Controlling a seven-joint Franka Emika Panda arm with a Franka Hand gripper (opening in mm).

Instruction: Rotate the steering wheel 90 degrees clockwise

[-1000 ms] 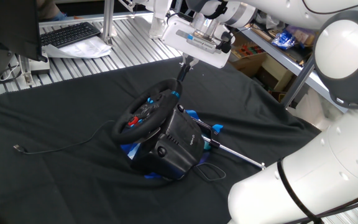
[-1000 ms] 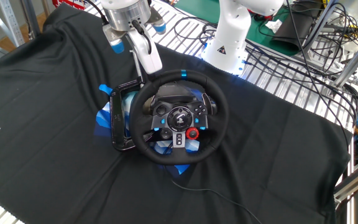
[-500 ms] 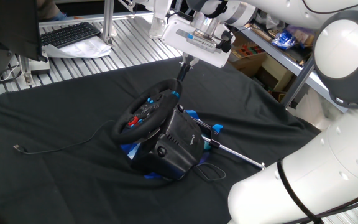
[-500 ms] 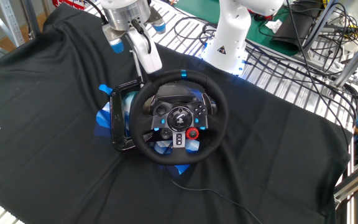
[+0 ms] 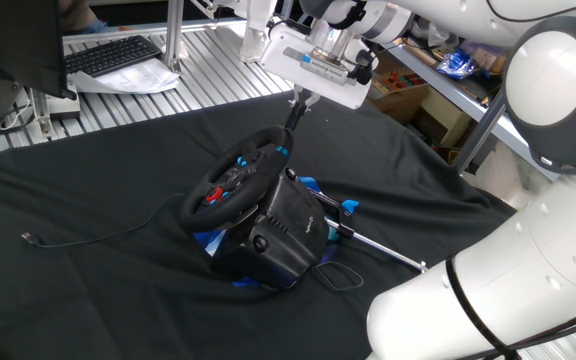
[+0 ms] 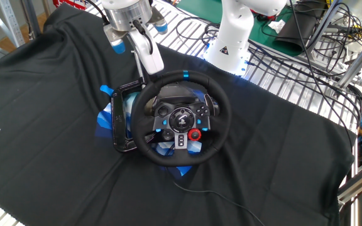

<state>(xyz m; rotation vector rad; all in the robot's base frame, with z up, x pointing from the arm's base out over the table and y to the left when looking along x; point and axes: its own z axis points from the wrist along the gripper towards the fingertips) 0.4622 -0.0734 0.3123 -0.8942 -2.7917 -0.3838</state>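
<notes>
With its blue stripe [image 6: 185, 75] at top, the steering wheel [image 6: 182, 117] looked unturned; the tool [image 6: 144, 80], whose grip I cannot tell, met its upper-left rim.

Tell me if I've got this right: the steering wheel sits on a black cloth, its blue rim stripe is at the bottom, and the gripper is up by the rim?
Not quite. The blue stripe is at the top of the steering wheel, not the bottom, as the other fixed view shows. The rest holds: black cloth underneath, gripper by the upper rim.

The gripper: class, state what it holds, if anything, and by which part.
The gripper reaches the upper-left rim of the steering wheel, left of the blue stripe. Whether its fingers actually clamp the rim cannot be told.
</notes>
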